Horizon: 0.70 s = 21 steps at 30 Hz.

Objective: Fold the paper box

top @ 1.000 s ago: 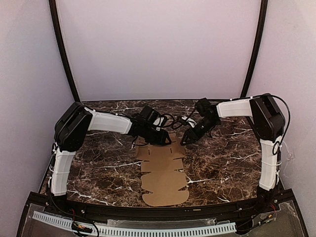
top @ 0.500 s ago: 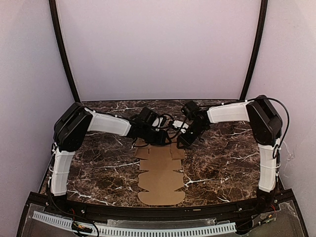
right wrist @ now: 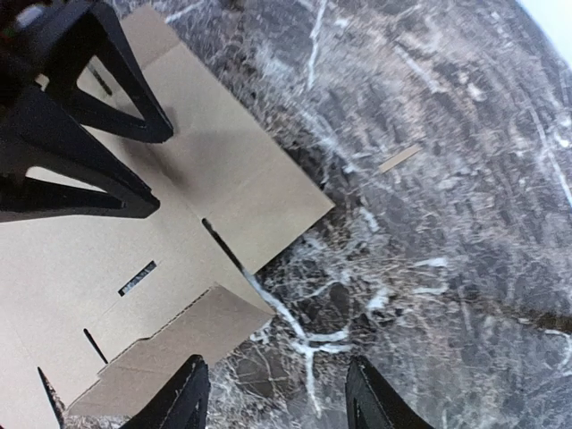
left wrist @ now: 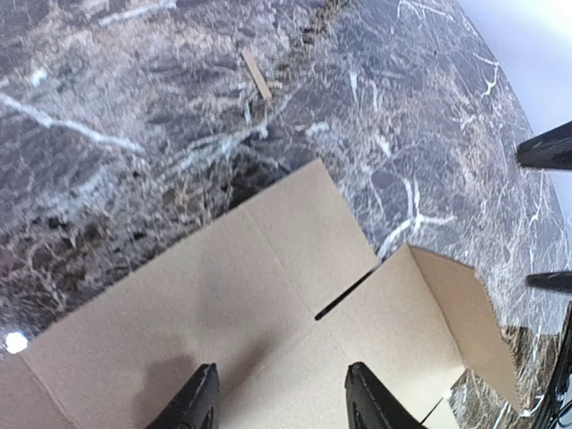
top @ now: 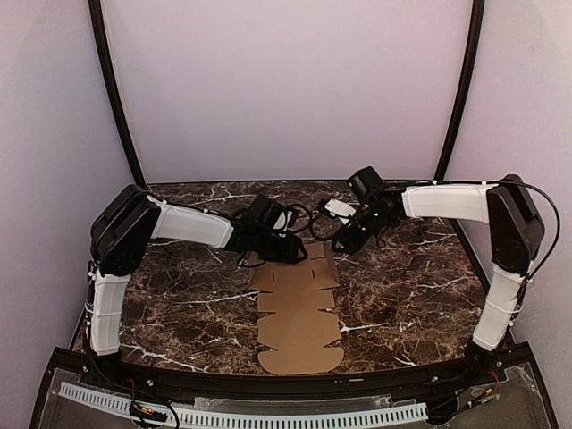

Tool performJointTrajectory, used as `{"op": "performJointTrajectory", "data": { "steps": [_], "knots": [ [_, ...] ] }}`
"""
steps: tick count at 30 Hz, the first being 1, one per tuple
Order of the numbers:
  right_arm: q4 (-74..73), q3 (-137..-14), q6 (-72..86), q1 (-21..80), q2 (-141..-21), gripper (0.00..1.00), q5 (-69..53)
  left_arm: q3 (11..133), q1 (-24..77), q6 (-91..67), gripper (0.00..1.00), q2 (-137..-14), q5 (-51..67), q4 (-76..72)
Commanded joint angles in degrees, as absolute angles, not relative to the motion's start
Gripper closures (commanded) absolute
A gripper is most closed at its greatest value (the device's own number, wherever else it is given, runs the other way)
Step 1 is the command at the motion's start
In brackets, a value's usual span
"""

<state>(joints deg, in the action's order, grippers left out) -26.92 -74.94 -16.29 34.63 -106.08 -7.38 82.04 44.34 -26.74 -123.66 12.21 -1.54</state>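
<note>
- paper box [top: 299, 313]: one brown die-cut sheet, folding just begun, lying on the worktop [top: 179, 304] midway between your two arms. its long axis runs near to far, with the rounded tab end toward the arm bases and the square flaps at the far end.
- left fingers [top: 288, 251]: apart, holding nothing, poised over the middle of the sheet's far end with cardboard directly beneath. this is your nearer arm to the sheet.
- right fingers [top: 343, 241]: apart and empty, just off the far right corner, mostly over bare marble. the sheet lies inboard of them, toward the left arm.
- far right flap [left wrist: 456, 313]: already bent up along its crease.
- surface: dark marble with white veins. a small tan sliver [right wrist: 398, 159] lies beyond the sheet.
- room: pale back wall [top: 286, 89], with black posts [top: 112, 89] at either side.
</note>
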Motion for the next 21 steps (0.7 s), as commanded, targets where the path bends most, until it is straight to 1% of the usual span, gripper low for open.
{"op": "performJointTrajectory", "data": {
  "steps": [1,5,10,16,20,21],
  "knots": [
    [-27.57,-77.40,-17.28,32.08,-103.20,0.47,-8.24,85.55,44.55,-24.81,0.51,-120.22,10.14,4.21],
    [-28.50,-79.69,-16.76,31.46,-101.75,0.47,-9.71,85.46,44.56,-22.58,0.49,-117.97,7.56,5.95],
    [-28.49,-76.34,-18.03,30.42,-98.67,0.44,-9.14,86.46,44.51,-21.93,0.48,-117.37,5.98,6.74],
    [-27.74,-75.98,-16.37,26.15,-95.17,0.40,-8.70,88.38,44.54,-19.45,0.46,-116.55,3.44,10.62],
    [-24.17,-74.02,-12.91,21.95,-91.81,0.30,-7.08,88.11,44.58,-17.54,0.45,-114.17,-0.89,12.40],
    [-23.10,-73.40,-11.53,20.81,-91.31,0.23,-6.59,87.35,44.57,-16.97,0.44,-113.56,-2.51,12.35]
  ]
}}
